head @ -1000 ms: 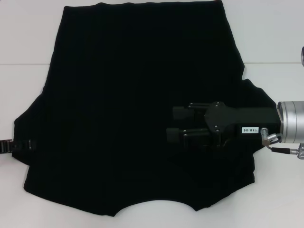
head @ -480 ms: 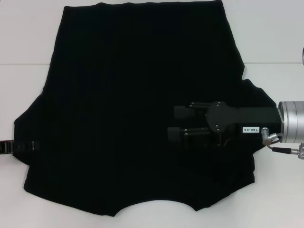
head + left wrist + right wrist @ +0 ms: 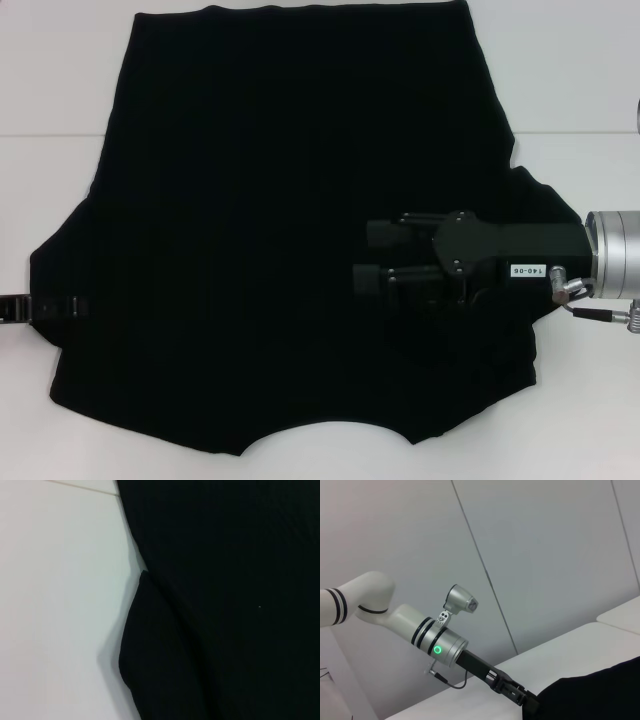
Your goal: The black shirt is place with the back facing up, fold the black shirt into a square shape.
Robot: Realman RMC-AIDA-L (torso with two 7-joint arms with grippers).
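The black shirt (image 3: pixel 270 230) is plain matte black with no pattern, lying on a white table (image 3: pixel 580 90). The right gripper (image 3: pixel 365 257) is black too, on a silver wrist, and carries a small white label with dark print.

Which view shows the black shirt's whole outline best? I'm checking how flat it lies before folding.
The head view: the black shirt lies spread on the table, nearly all edges visible, right claw above it. The left wrist view shows only one sleeve edge; the right wrist view shows a corner with the left claw at it.
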